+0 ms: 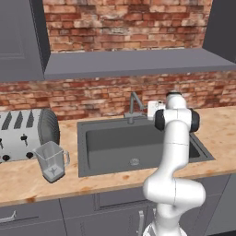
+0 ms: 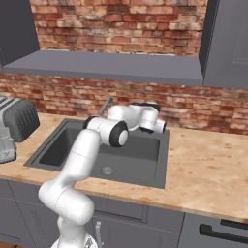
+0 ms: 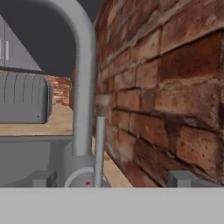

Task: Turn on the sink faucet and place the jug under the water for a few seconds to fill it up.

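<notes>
Faucet (image 1: 133,107) stands upright behind the sink (image 1: 138,143), at the middle of the back rim; spout hooks forward over the basin. In the hand view the faucet neck (image 3: 83,78) runs vertical, close up, with its thin lever (image 3: 99,148) standing upright beside the base, brick wall (image 3: 166,96) hard on the right.

Pincer (image 3: 111,178) sits just short of the faucet, fingertips (image 3: 41,178) spread and pointing at it, not yet around it — released, nothing held. In the left base view the hand (image 1: 154,109) is just right of the faucet, against the wall.

Sink holds only its round drain (image 1: 134,162).

Jug (image 1: 50,160) stands upright on the worktop (image 1: 27,182) left of the sink, mouth up, handle to the right, nothing inside. Toaster (image 1: 25,133) is just behind it, slots up, long axis along the wall.
</notes>
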Motion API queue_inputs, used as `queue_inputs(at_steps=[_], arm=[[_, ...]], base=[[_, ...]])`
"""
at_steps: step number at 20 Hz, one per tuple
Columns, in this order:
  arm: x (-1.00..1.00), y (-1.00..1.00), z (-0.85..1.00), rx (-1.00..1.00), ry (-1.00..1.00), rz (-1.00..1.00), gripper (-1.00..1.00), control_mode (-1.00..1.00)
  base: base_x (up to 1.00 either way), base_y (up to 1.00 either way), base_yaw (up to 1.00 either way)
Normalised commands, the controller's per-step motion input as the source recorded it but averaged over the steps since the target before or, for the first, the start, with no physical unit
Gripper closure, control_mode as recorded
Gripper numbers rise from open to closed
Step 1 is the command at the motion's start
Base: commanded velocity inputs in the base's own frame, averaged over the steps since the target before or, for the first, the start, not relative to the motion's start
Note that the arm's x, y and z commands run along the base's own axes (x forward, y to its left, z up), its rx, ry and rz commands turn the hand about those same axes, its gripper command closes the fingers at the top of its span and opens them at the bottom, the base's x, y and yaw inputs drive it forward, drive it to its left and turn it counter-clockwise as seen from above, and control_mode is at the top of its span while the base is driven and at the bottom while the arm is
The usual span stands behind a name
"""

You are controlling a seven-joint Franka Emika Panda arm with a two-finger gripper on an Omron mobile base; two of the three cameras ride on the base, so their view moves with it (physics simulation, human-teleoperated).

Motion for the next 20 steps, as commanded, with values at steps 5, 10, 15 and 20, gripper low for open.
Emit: queue_inputs(at_steps=[5,10,15,20], arm=[[0.05,0.30,0.00,0.00,0.05,0.00,-1.00,-1.00],[0.08,0.25,0.00,0.00,0.01,0.00,-1.00,-1.00],[0.16,0.22,0.00,0.00,0.01,0.00,-1.00,-1.00],[0.30,0.18,0.00,0.00,0.02,0.00,1.00,-1.00]], base=[[0.00,0.00,0.00],[0.00,0.00,0.00],[0.00,0.00,0.00],[0.00,0.00,0.00]])
